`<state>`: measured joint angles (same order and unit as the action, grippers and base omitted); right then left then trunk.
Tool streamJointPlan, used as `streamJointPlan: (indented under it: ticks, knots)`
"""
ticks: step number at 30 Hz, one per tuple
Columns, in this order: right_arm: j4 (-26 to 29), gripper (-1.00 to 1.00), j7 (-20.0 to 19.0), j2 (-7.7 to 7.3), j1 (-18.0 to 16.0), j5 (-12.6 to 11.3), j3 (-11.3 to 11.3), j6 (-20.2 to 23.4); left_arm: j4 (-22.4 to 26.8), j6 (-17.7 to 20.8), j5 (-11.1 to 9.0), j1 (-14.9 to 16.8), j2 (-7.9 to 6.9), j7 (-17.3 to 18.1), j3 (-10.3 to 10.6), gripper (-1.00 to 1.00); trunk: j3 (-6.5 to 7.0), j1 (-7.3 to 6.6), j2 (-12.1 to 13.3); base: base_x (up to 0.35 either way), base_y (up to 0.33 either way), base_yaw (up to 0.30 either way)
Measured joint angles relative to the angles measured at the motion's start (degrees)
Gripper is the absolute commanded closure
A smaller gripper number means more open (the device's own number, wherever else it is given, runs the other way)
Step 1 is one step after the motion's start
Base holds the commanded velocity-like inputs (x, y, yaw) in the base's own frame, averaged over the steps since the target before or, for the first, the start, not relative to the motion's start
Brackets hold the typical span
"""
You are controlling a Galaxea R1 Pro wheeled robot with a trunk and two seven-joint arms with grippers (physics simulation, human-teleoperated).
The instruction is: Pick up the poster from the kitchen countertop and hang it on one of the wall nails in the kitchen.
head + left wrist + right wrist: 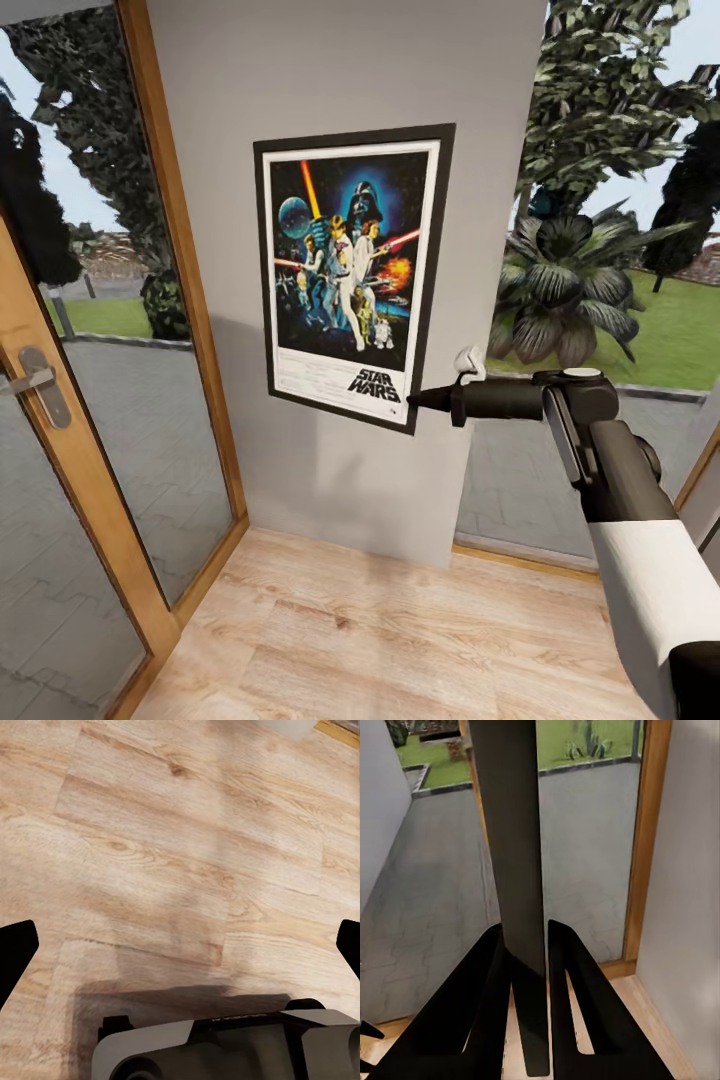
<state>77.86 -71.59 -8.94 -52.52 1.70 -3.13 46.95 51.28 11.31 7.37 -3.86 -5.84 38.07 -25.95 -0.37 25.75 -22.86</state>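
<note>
Right gripper [412, 401] clenching the poster [345, 275] in front of the grey wall [330, 70]; left gripper [180, 945] spread wide above wood floor [150, 832].

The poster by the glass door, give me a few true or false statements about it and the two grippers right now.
1. The poster is held in front of the grey wall. True.
2. The right gripper grips the poster at its top edge. False: it pinches the lower right corner.
3. The left gripper is shut on the poster. False: its fingers stand apart over the wood floor, holding nothing.
4. In the right wrist view, the poster's thin dark edge runs between the two fingers. True.
5. The poster lies flat on the floor. False: it is upright.
</note>
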Motion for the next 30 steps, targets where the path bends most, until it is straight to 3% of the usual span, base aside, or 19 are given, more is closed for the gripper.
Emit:
streamJointPlan:
  ticks: [16,30]
  knots:
    - [-1.15,1.0,0.01,0.0,-2.83,-0.03,0.06,2.33,0.09,-0.01,0.0,0.0,-0.08,0.05,-0.08,-1.0,0.0,0.0,0.0,0.0,0.0,0.0]
    - [-1.24,1.0,0.07,0.08,-3.46,-0.04,0.03,2.39,0.09,0.03,0.2,0.0,-0.64,3.25,-0.09,-1.0,0.0,0.0,0.0,0.0,0.0,0.0]
